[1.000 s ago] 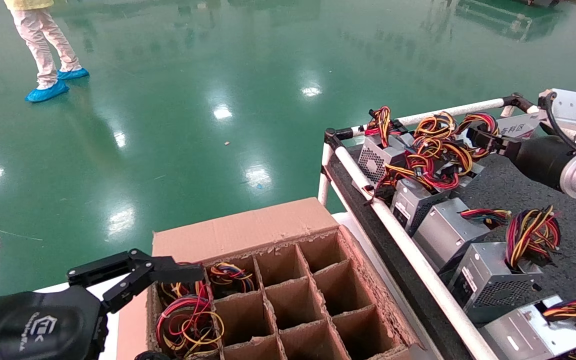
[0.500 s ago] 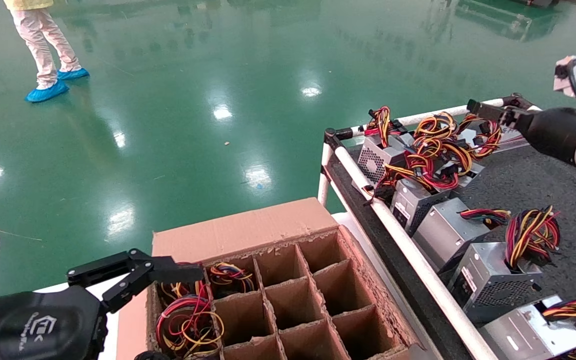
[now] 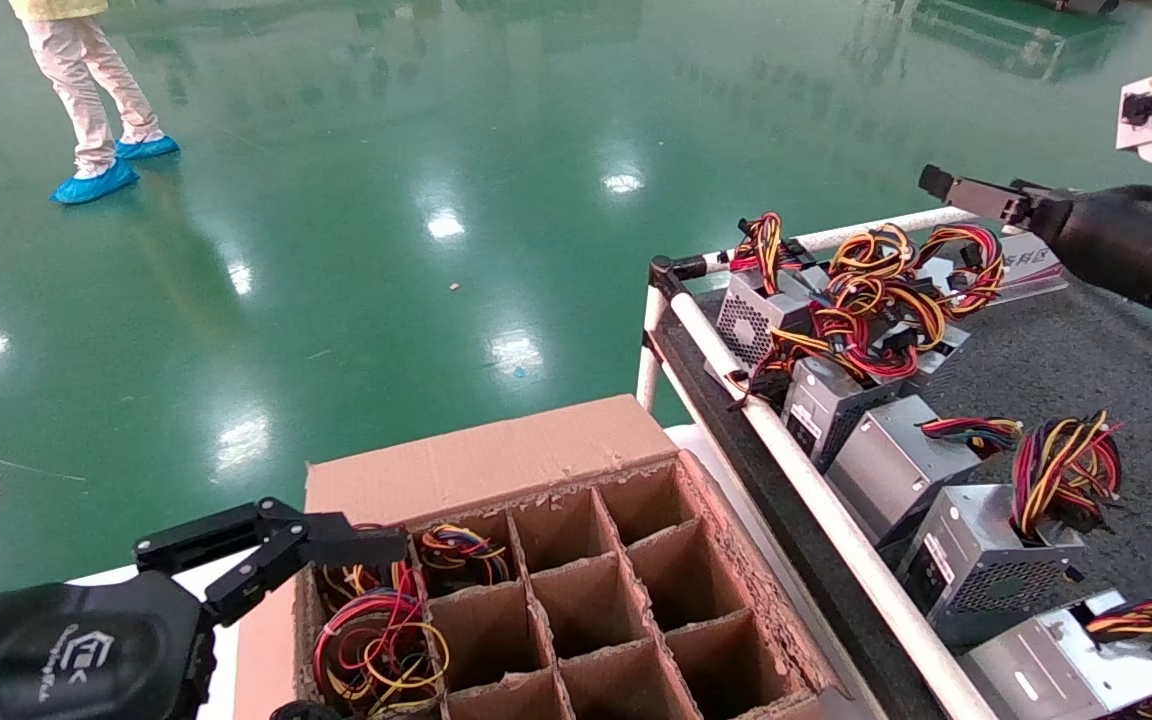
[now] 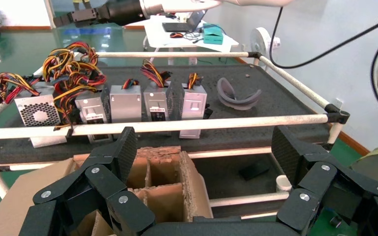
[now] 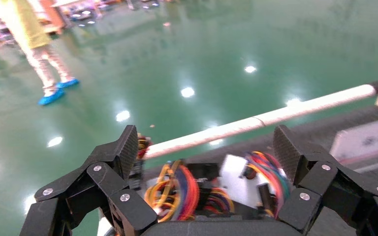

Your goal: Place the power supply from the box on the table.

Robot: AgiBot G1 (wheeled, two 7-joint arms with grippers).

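The brown box (image 3: 496, 462) with its cardboard grid stands at the lower middle. Coiled red and yellow wires (image 3: 376, 640) of a power supply fill its left cells; the metal bodies are hidden. Several silver power supplies (image 3: 896, 465) lie in a row along the table (image 3: 1056, 370), inside the white rail (image 3: 816, 500). My right gripper (image 3: 941, 185) (image 5: 205, 142) hangs open and empty above the tangled wires (image 3: 876, 300) (image 5: 177, 191) at the table's far end. My left gripper (image 3: 336, 535) (image 4: 204, 145) is open and empty over the box's far left corner (image 4: 162, 172).
A person in blue shoe covers (image 3: 96, 185) stands far off on the green floor. A white label card (image 3: 1026, 265) leans at the table's far rail. A grey curved strap (image 4: 236, 96) lies on the matting beyond the row of supplies.
My right gripper has risen from the wire bundles at the table's far end and now hangs above the rail. The left arm has stayed still.
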